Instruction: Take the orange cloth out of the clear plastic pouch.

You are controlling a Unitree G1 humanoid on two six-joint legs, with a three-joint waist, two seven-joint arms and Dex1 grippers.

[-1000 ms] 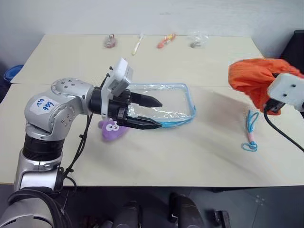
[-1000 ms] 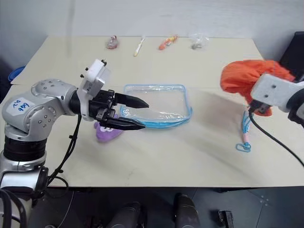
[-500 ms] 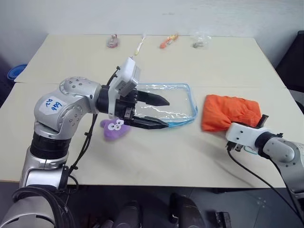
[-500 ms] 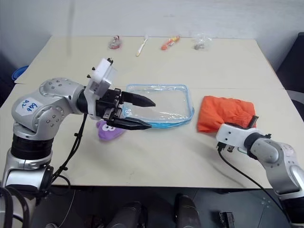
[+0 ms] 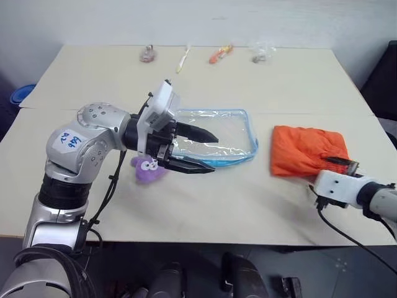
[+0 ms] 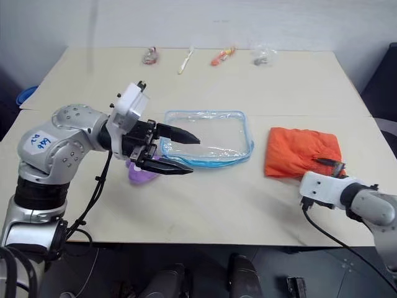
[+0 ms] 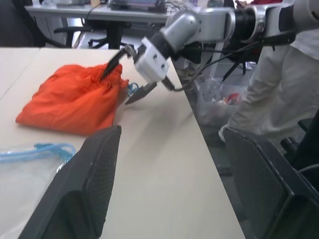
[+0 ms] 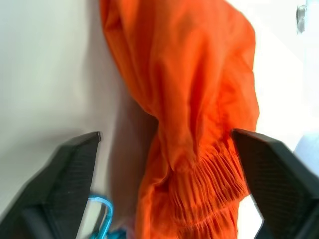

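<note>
Start at the purple plush (image 5: 147,169): your left gripper (image 5: 205,151) hangs well above the table, to the right of it, with jaws spread, one finger over the clear plastic pouch (image 5: 220,133), the other by its near rim, gripping nothing I can confirm. You can pull away without dragging the pouch or nudging the plush. Right of the pouch, apart from it, the orange cloth (image 5: 307,151) lies on the table (image 5: 260,198). Your right gripper (image 7: 129,74) straddles its edge, fingers wide open; lifting could snag the fabric or the blue cord (image 8: 99,209) beside it.
</note>
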